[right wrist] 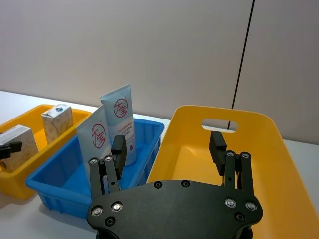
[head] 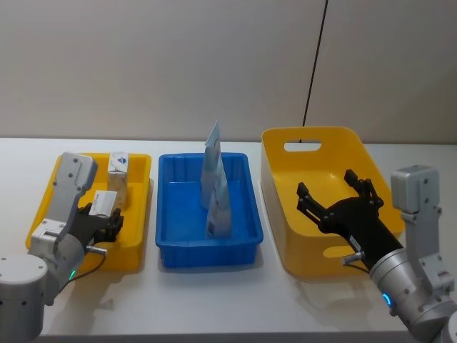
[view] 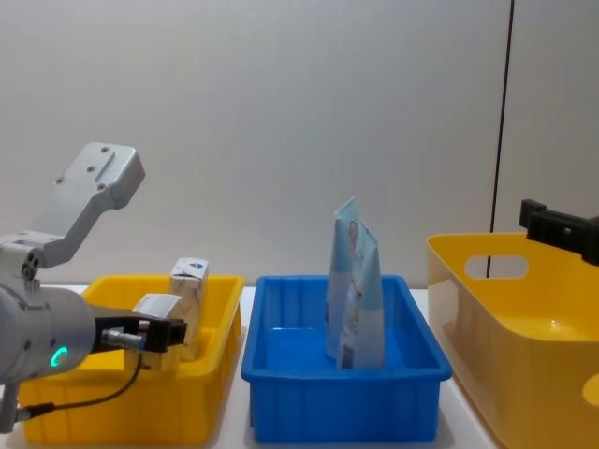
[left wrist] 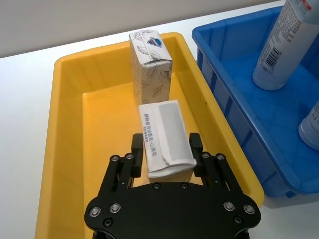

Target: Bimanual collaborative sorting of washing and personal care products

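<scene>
Over the yellow tray (left wrist: 99, 139) at my left side, the left pincer (left wrist: 166, 145) is closing on a carton (left wrist: 164, 139) by its two long sides, one black finger beside each. The carton's broad face, with a grey panel and a strip of blue print, is turned up toward the wrist camera. From the chest view, this carton (view: 157, 306) sits at about the height of the tray's rim, and I cannot tell whether its underside touches the tray floor.

Just beyond the left pincer's fingertips stands a second carton (left wrist: 149, 64), upright inside the same tray, its white-blue top up. The two cartons are very close; I cannot say whether they touch.

Off to the right of the left pincer, the blue tray (head: 178, 214) sits next to the yellow one on the white surface (head: 214, 300). It holds two light-blue pouches (head: 218, 207), both upright with tapered tops up, one right behind the other.

The right pincer (head: 332, 191) hangs above the rim of the yellow basket (head: 278, 214), fingers spread wide with nothing between them. From its wrist camera, the pouches (right wrist: 94, 142) stand ahead and to the left of the right pincer (right wrist: 168, 144), while the basket's far wall with its handle slot lies straight ahead of its fingertips.
</scene>
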{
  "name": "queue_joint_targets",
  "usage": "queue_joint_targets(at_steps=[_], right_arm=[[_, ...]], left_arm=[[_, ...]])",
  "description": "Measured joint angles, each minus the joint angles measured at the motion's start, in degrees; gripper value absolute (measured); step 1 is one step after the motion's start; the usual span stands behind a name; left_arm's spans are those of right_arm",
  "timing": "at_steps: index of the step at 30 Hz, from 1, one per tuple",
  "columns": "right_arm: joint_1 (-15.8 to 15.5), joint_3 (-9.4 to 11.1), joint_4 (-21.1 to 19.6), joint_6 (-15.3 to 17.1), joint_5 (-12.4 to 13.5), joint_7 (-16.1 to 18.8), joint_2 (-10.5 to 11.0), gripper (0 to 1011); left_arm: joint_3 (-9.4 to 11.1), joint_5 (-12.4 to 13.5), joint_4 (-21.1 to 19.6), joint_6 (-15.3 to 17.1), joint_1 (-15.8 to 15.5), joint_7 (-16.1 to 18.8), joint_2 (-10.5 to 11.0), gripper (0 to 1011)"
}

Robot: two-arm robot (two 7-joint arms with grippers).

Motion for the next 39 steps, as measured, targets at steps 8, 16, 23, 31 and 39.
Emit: queue_joint_targets(at_steps=[8,16,23,31,39], right_arm=[[0.0,0.0,0.0,0.0,0.0,0.0,0.0,1002],[0.0,0.0,0.0,0.0,0.0,0.0,0.0,1002],[0.0,0.0,0.0,0.0,0.0,0.0,0.0,1002],[0.0,0.0,0.0,0.0,0.0,0.0,0.0,1002],[0.0,0.0,0.0,0.0,0.0,0.0,0.0,1002]], left_arm=[[0.0,0.0,0.1,0.1,0.0,0.0,-0.1,379],[0.0,0.1,0.1,0.1,0.0,0.0,-0.1,360],[0.0,0.1,0.3,0.1,-0.1,-0.2,-0.1,360],[1.1,0.5,1.6,-1.5,-1.5,-3.4,0.9,360],[2.6,1.1,3.4,-3.8,-4.0,-8.1,2.1,360]])
